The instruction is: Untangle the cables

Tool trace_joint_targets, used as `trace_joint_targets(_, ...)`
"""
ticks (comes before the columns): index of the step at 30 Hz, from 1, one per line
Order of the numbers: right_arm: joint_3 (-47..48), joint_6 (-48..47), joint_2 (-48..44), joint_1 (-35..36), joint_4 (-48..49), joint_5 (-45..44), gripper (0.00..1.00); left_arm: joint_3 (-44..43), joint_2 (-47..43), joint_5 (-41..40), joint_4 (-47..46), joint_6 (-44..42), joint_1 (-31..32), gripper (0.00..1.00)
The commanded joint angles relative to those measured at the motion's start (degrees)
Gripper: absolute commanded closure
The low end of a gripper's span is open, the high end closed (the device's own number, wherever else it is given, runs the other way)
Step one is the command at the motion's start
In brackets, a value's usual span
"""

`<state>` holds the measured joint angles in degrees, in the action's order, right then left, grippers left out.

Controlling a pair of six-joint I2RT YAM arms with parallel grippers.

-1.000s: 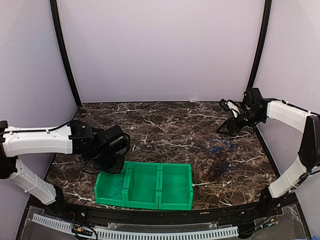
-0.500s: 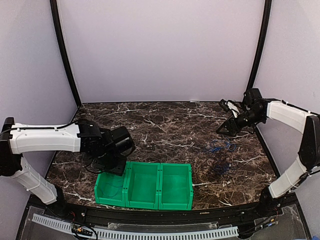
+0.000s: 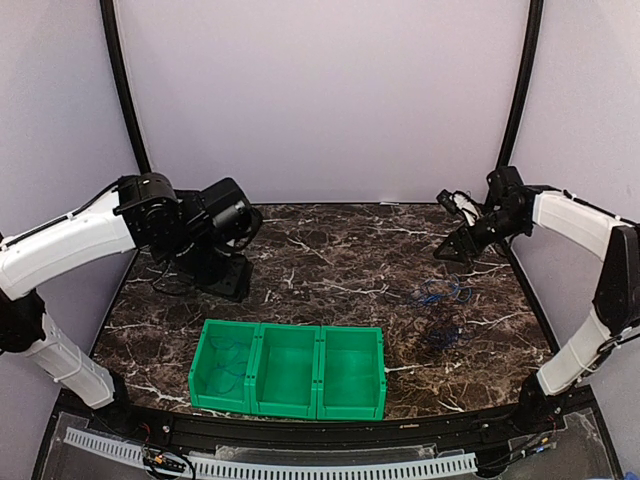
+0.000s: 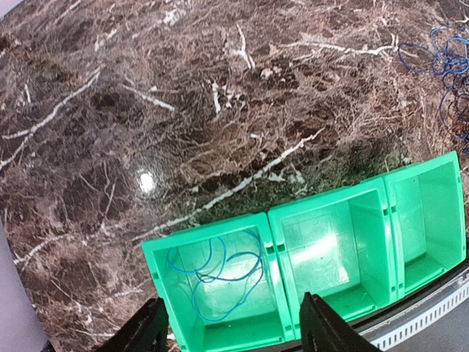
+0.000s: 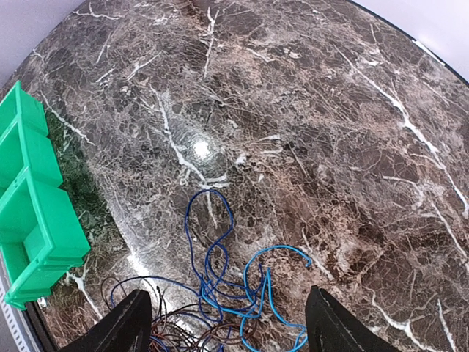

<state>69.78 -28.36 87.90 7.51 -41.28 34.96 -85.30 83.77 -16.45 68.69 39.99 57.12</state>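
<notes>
You are between cables. One blue cable [image 4: 220, 277] lies loosely coiled in the left-hand bin [image 4: 205, 232], alone in its compartment; the middle and right bins look empty. Your left pincer [image 4: 234, 308] hangs above that bin with its fingers spread wide and nothing between them, so that cable reads as dropped off.

The other cables sit in a tangle [image 5: 220, 293] on the marble table [image 3: 330, 250], over on the right side and well apart from the bins. Bright blue loops cross each other there, with darker thin wires [image 5: 183, 323] knotted in at the near edge. How many separate cables are in it, you cannot tell from here. Your right pincer [image 5: 229, 295] hovers over the tangle, fingers wide and empty, not touching anything.

The next move, as I judge it, is yours on the right: come down on one outlying blue loop, pinch only that strand, and draw it up slowly. The wires are thin and springy, so expect neighbours to follow.
</notes>
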Motion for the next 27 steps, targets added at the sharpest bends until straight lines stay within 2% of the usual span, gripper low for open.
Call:
trace_joint_targets(1,2.6,0.6,2.6,0.3,-1.5,-3.9,0.28,-3.3,2.4,-3.1,-2.5,-7.1,-1.1,0.36)
trace_joint_targets(6,3.9,1.6,7.3,0.2,-2.9,-7.8,0.37,-6.0,9.8,-2.7,-19.3,-15.4,-1.7,0.37)
trace_joint_targets(9,4.5,3.6,9.2,-0.7,-3.4,-11.7,0.41,-4.3,11.7,3.9,-38.5,-18.5,-1.8,0.37)
trace_joint_targets(11,4.4,4.6,9.5,-2.4,-3.4,-12.8,0.43,-3.4,12.9,8.4,-47.7,-19.0,-2.0,0.37)
trace_joint_targets(13,4.3,5.3,9.5,-4.8,-3.6,-13.1,0.45,-4.3,15.2,12.2,-52.7,-18.9,-2.2,0.37)
trace_joint_targets(18,3.6,5.1,11.3,-9.7,-5.6,-10.4,0.44,-9.9,22.0,19.5,-53.2,-17.0,-2.2,0.40)
trace_joint_targets(23,2.3,5.2,14.8,-9.9,-5.3,-6.0,0.42,-10.6,25.3,24.1,-56.6,-12.2,-2.3,0.41)
trace_joint_targets(27,2.5,5.8,16.7,-9.9,-4.5,-4.0,0.45,-10.6,26.2,25.3,-57.8,-10.7,-2.2,0.42)
